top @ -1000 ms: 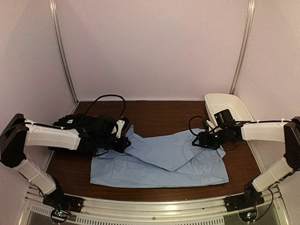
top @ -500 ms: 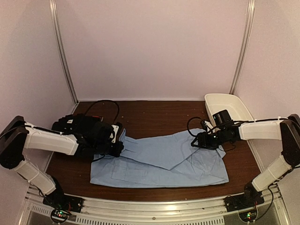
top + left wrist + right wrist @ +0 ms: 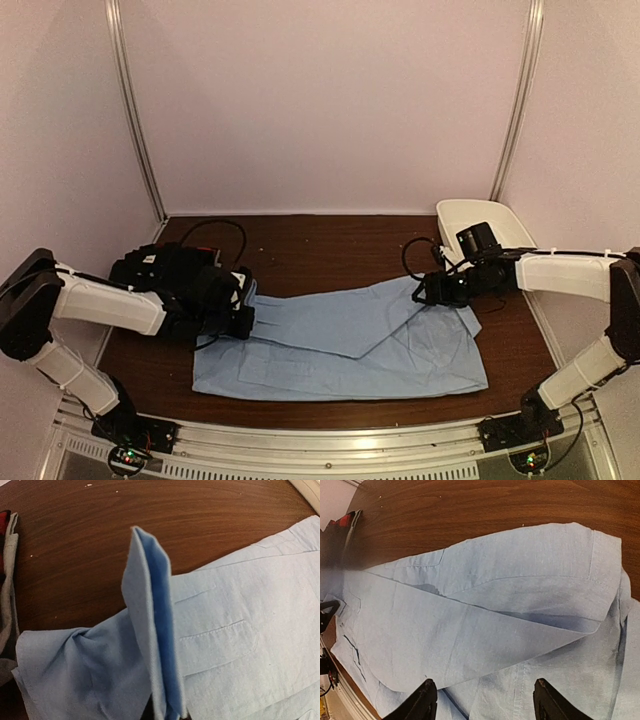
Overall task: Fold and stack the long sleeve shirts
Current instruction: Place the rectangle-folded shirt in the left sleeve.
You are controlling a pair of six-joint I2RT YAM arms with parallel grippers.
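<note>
Observing the light blue collared button-up cloth shirt (image 3: 350, 345): it lies spread across the near half of the dark brown wooden table (image 3: 330, 250), long axis running left to right. One broad flap is folded diagonally over the body, its point aimed toward the near right.

Left gripper (image 3: 245, 310): sits at the shirt's left edge and is closed tight on the cloth. In the left wrist view, a narrow upright ridge of blue fabric (image 3: 150, 630) rises from the bottom of the picture, pinched double, with gathered wrinkles spreading out to its left. The fingertips themselves just show at the bottom edge on either side of the cloth in that view.

Right gripper (image 3: 425, 292): hangs over the shirt's far right corner. In the right wrist view its two black fingers (image 3: 425, 702) stand well apart at the bottom edge, with only the flat shirt beneath them. Nothing is held. I cannot tell whether the tips touch the fabric.

Black shirt (image 3: 150, 265): a dark heap at the left side of the table, behind the left forearm and just beside the blue shirt's left end. A small red patch shows on it. No detail is legible.

White oval plastic tub (image 3: 500, 222): in the far right corner of the table, partly behind the right wrist and apart from the blue shirt.

The blue shirt's near hem lies roughly parallel to the table's front edge.
</note>
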